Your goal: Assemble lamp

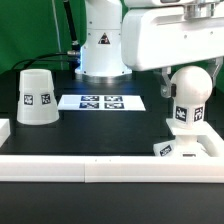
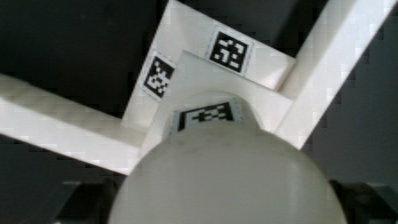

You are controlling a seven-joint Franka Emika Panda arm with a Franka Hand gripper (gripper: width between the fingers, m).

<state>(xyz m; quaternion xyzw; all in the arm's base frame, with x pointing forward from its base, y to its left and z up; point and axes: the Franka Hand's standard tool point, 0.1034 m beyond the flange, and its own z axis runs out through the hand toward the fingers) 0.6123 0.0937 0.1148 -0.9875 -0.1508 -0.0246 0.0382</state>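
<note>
Bulb: upright on base, the exterior view's right
Shade: on tabletop, well apart
Jaws: above bulb; can't tell if clenched

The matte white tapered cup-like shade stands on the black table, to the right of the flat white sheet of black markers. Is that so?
Not quite. The matte white tapered shade does stand on the black table, but on the exterior view's left of the marker board, not its right. The exterior view shows this.
</note>
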